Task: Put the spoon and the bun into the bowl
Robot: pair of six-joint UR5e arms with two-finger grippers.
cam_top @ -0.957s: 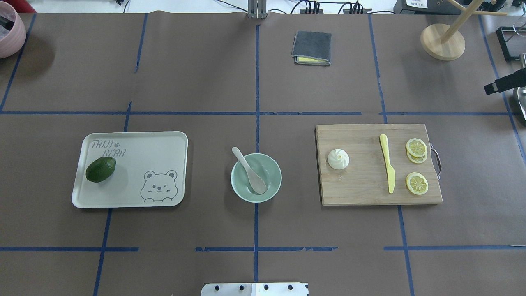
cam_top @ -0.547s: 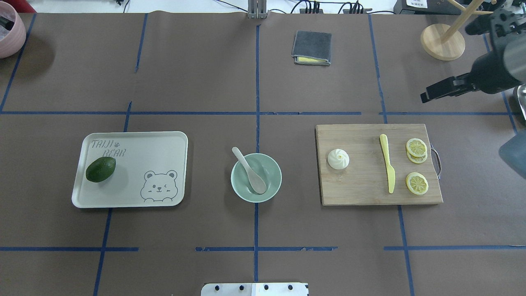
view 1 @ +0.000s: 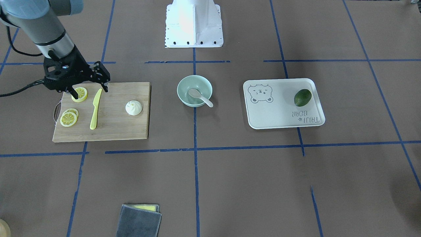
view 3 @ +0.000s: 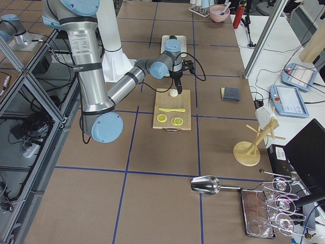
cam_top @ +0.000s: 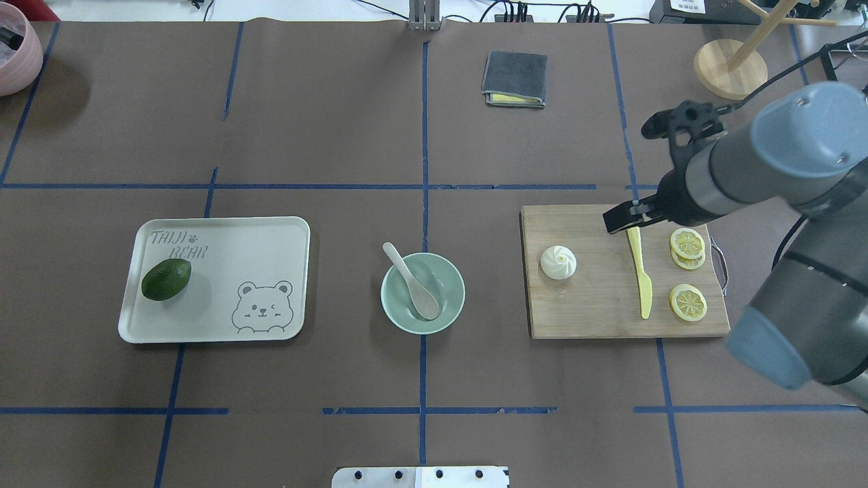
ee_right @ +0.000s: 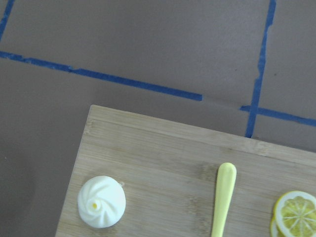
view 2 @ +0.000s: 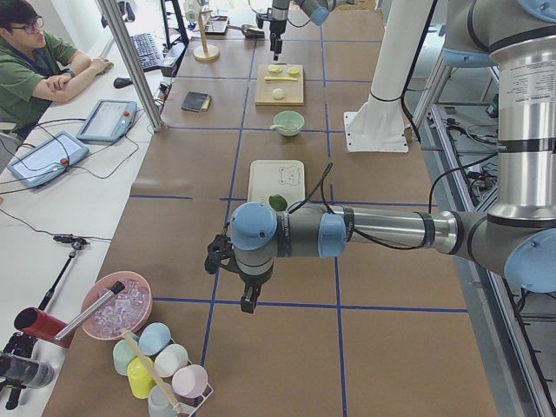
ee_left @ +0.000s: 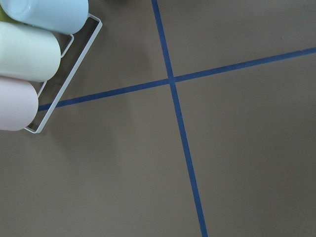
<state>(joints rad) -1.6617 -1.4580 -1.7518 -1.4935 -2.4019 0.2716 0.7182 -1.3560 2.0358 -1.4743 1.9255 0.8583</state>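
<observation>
The off-white spoon point(cam_top: 413, 281) lies in the mint-green bowl point(cam_top: 456, 313) at the table's middle, its handle over the far-left rim; they also show in the front view as spoon point(view 1: 199, 95) and bowl point(view 1: 179, 89). The white bun point(cam_top: 558, 262) sits upright on the left part of a wooden cutting board point(cam_top: 597, 308); it shows in the right wrist view point(ee_right: 101, 201). My right gripper point(view 1: 89, 92) is open and empty, held above the board's far edge near the knife's handle, to the right of the bun. My left gripper point(view 2: 249, 300) shows only in the left side view, far from these things; it is empty, but I cannot tell whether it is open.
On the board lie a yellow knife point(cam_top: 639, 271) and lemon slices point(cam_top: 687, 244). A bear tray point(cam_top: 224, 234) with an avocado point(cam_top: 166, 278) sits left of the bowl. A folded grey cloth point(cam_top: 514, 78) and a wooden stand point(cam_top: 730, 68) are at the back. A cup rack point(ee_left: 29, 49) is below my left wrist.
My right arm has swung in from the right edge toward the left and now hangs over the cutting board's far edge. The spoon, bowl and bun have not moved.
</observation>
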